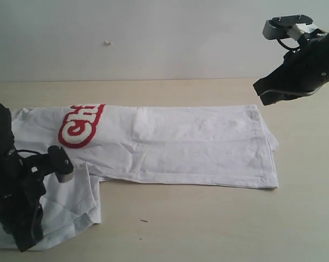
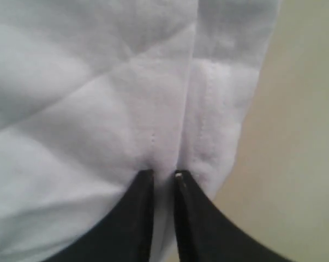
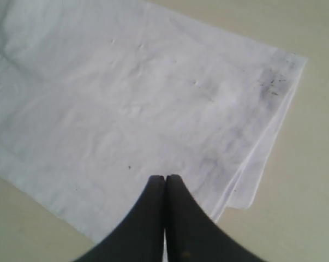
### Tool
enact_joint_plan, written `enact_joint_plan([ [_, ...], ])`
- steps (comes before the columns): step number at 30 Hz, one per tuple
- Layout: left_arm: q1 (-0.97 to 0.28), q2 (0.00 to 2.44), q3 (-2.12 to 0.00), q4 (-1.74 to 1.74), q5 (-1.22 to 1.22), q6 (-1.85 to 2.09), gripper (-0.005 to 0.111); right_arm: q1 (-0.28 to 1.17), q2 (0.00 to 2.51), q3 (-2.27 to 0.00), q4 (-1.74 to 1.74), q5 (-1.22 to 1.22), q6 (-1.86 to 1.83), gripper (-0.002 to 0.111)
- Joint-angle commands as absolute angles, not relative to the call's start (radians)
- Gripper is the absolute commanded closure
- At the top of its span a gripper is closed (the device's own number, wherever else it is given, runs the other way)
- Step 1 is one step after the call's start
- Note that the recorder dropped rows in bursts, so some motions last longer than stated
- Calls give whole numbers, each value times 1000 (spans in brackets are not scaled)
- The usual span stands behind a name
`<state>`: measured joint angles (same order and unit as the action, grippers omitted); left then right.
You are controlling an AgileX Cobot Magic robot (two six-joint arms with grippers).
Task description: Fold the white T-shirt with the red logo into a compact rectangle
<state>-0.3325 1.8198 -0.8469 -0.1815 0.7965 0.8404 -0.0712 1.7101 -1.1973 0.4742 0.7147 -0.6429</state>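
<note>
My left gripper [image 2: 164,173] is part open over the shirt [image 1: 180,142] by its edge; my right gripper [image 3: 165,177] hangs closed, empty, above it.

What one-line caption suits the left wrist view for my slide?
The left arm's fingers are slightly apart over the white T-shirt at a stitched seam.

Only readable text was on the red logo [image 1: 81,126]: white bubbly letters "Ch" with a thick red outline, sitting on the white T-shirt [image 1: 197,144] near its 9 o'clock end in the exterior view. The letters ran tilted, from 7 o'clock up toward 1 o'clock. The word was cut off at the shirt's folded far edge, so the rest was not legible. Neither wrist view showed any readable text, label or number, only plain white fabric.
</note>
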Motion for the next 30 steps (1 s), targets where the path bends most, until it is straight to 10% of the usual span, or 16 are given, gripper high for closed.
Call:
enact_joint_plan([
  [1,-339,1799,-834,-168,929,794,90,-70,1697,-1194,496,712,-652,108],
  [5,-339,1761,-843,-195,913,781,88,-70,1697,-1194,498,714,-652,108],
  [11,-339,1669,-860,-242,840,781,51,-70,1697,-1194,498,714,-652,108],
  [30,-489,1795,-774,-184,589,800,50,-70,1697,-1194,498,725,-652,108],
])
